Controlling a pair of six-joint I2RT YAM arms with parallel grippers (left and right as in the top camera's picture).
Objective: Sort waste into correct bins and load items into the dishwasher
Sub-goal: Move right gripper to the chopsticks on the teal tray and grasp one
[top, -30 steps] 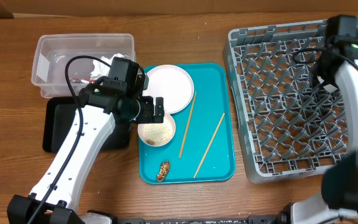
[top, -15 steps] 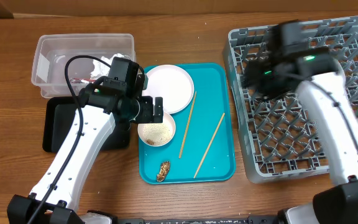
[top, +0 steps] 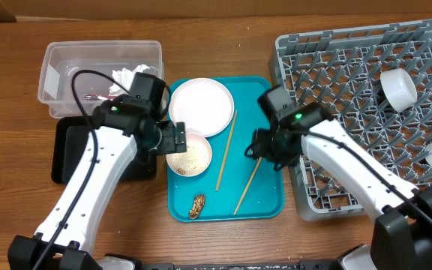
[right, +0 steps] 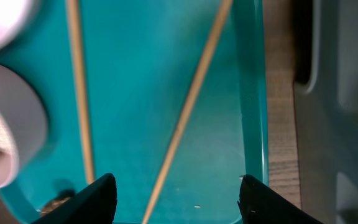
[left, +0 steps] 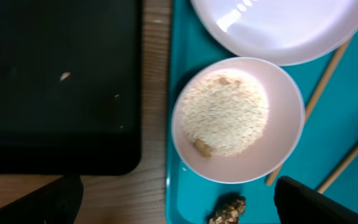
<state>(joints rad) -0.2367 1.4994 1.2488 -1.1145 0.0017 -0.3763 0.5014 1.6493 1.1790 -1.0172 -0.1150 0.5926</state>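
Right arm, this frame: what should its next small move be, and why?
Probably lower the right tool straight down and close on the chopstick. The tool is open and straddles that chopstick, which lies flat on the teal tray and is not yet gripped.

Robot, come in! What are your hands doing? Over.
Left gripper open above rice bowl. Right gripper open above chopstick on teal tray. Nothing in the way.

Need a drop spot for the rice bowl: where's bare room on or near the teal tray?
Teal tray: bare at its far right corner, past the plate, and its near right corner, right of the chopsticks. Black tray is nearly bare, just crumbs. Dish rack's left half is free. Crowded: the tray's left side, with plate, rice bowl and brown food scrap.
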